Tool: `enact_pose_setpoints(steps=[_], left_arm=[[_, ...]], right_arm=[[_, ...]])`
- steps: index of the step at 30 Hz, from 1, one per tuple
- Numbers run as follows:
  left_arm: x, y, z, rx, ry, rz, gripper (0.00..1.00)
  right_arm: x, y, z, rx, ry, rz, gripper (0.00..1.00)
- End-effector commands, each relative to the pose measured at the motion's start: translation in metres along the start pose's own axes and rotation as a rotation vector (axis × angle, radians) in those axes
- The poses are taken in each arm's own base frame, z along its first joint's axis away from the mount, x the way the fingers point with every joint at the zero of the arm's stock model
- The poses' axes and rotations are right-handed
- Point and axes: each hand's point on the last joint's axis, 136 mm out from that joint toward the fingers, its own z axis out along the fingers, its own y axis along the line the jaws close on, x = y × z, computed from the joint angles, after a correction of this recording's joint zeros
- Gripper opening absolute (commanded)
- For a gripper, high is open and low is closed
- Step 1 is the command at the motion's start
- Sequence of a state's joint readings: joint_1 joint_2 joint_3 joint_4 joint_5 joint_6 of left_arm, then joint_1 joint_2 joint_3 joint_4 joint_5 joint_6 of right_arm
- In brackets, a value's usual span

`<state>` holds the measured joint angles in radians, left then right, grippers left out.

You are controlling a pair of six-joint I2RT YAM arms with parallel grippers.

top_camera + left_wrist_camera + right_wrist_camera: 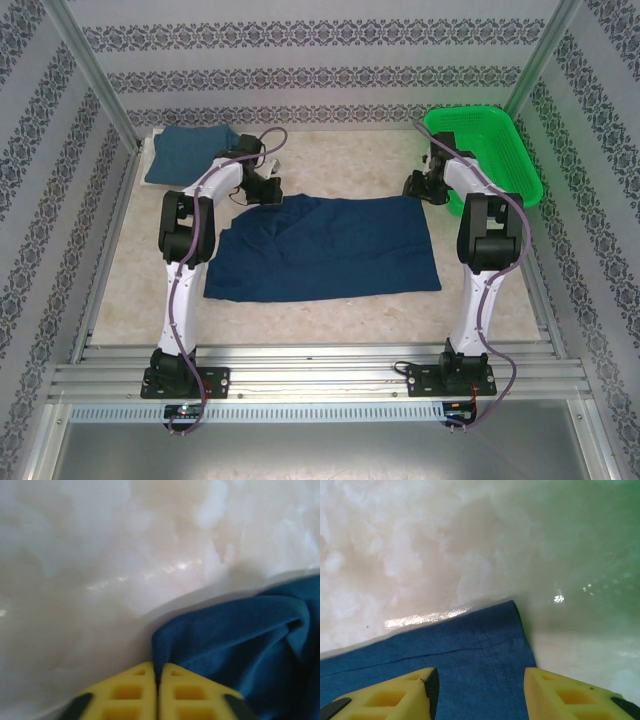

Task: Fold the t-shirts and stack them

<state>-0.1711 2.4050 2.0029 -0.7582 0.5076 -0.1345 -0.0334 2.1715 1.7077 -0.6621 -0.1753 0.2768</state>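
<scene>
**A:** While the navy shirt point(330, 250) lies spread across the middle of the table point(350, 160), which step is this?

**B:** Still spreading it out, I'd judge. The left gripper point(157, 666) has its pads pressed together on the shirt's bunched far-left corner. The right gripper point(480, 672) stands wide, straddling the far-right corner.

**A:** And next?

**B:** The right one should close on its corner. Then both should pull the far edge straight and let go. The teal shirt point(185, 155) sits folded at the table's far-left corner, ready for stacking.

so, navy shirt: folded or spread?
Spread: navy shirt lies as one wide flat sheet on the table, left edge rumpled. Sleeves tucked under? Cannot tell.
</scene>
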Motion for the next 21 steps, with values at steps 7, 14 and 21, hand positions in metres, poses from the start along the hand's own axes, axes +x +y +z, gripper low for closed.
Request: enact_pose_setpoints(steps=[7, 14, 21], left_arm=[[-0.032, -0.004, -0.05, -0.065, -0.164, 0.005, 0.0], [-0.043, -0.006, -0.096, -0.144, -0.369, 0.056, 0.0], [-0.042, 0.002, -0.097, -0.16, -0.393, 0.041, 0.0]], right_arm=[[0.007, 0.005, 0.008, 0.022, 0.031, -0.027, 0.45], [0.008, -0.004, 0.009, 0.061, 0.01, -0.002, 0.43], [0.004, -0.005, 0.007, 0.065, -0.015, 0.013, 0.43]])
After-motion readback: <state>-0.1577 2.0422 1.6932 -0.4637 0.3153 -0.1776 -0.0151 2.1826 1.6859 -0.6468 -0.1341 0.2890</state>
